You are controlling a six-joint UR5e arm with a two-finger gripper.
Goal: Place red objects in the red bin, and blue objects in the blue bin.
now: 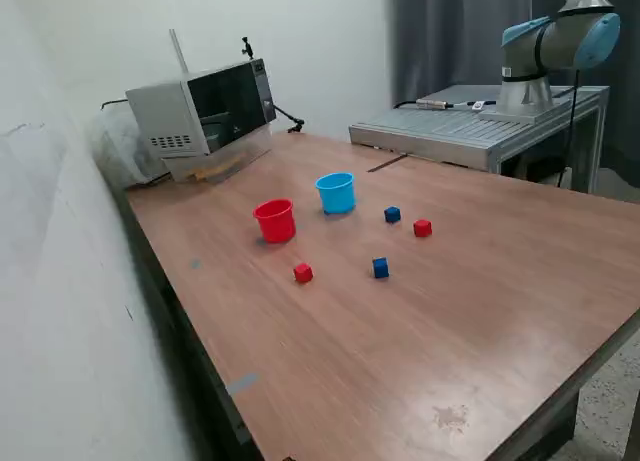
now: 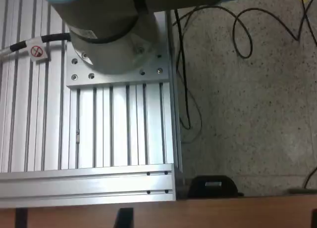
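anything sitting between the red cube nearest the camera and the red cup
Nothing visible does. The red cube lies apart from the red cup with bare table between them; the blue cubes and blue cup sit off toward the exterior view's right.

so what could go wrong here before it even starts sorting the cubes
The red cup and blue cup stand close together, so a drop aimed at one could clip the other. A blue cube and a red cube lie near each other, so the fingers may nudge the neighbour.
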